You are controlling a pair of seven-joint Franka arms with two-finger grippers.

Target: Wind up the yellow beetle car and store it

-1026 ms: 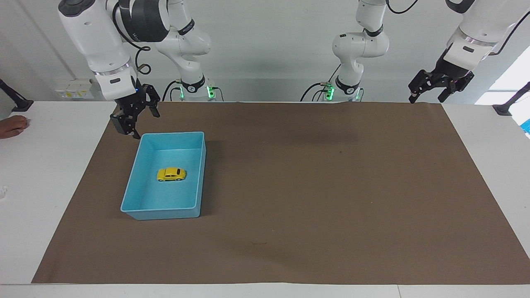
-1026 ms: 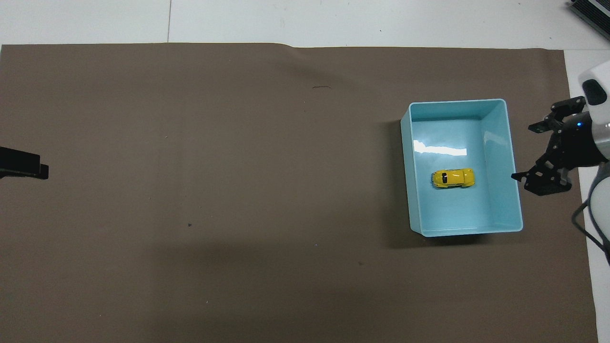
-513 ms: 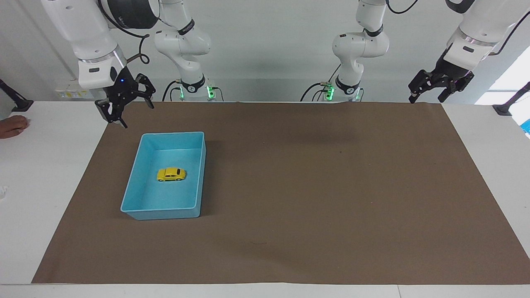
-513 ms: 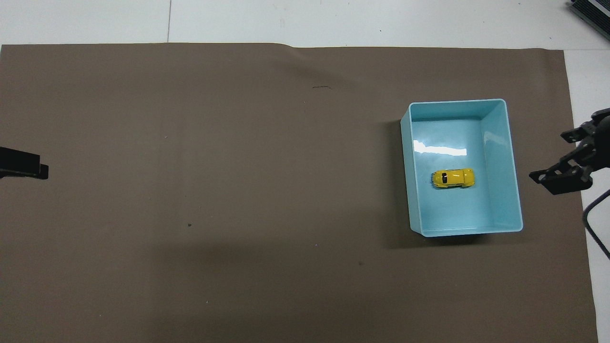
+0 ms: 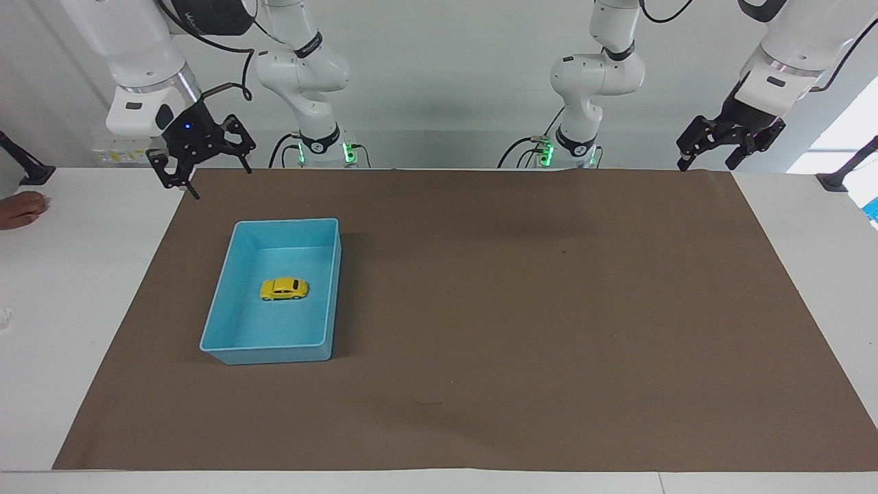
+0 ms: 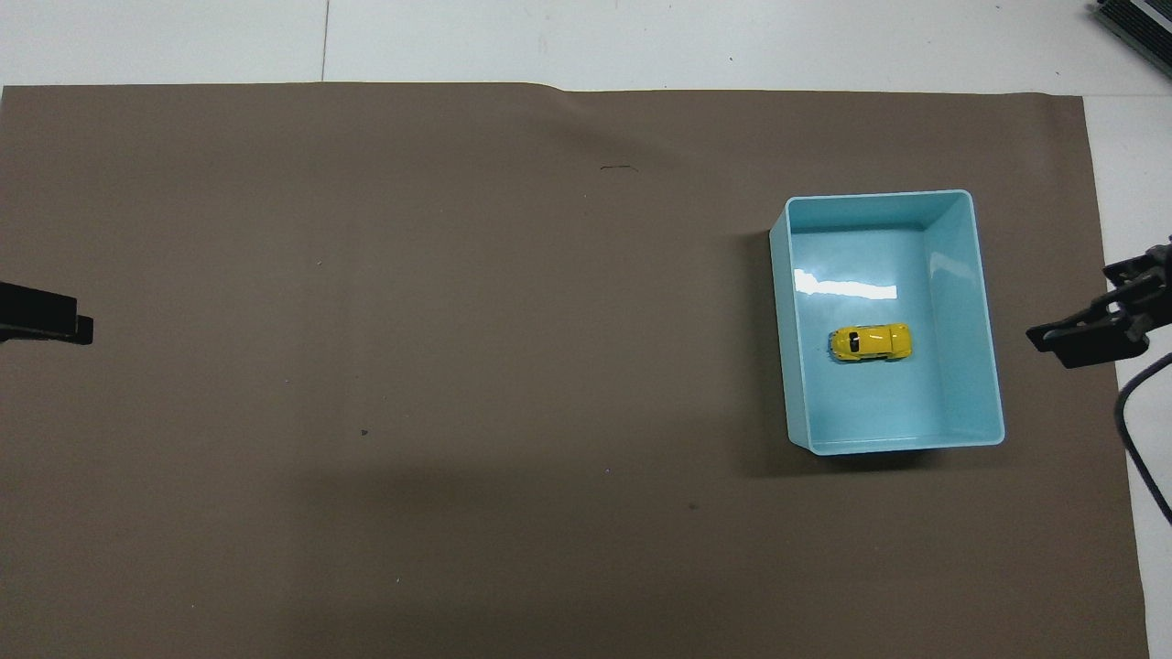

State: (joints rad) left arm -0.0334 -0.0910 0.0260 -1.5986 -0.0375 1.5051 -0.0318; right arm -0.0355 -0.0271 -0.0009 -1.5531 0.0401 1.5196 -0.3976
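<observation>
A light blue tray [image 5: 226, 339] sits on brown paper [image 5: 521, 309].

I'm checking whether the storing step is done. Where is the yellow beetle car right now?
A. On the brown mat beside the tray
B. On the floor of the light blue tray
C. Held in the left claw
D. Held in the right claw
B. The yellow beetle car sits on its wheels inside the light blue tray, while the right claw and the left claw are both open, empty and up in the air away from it.
</observation>
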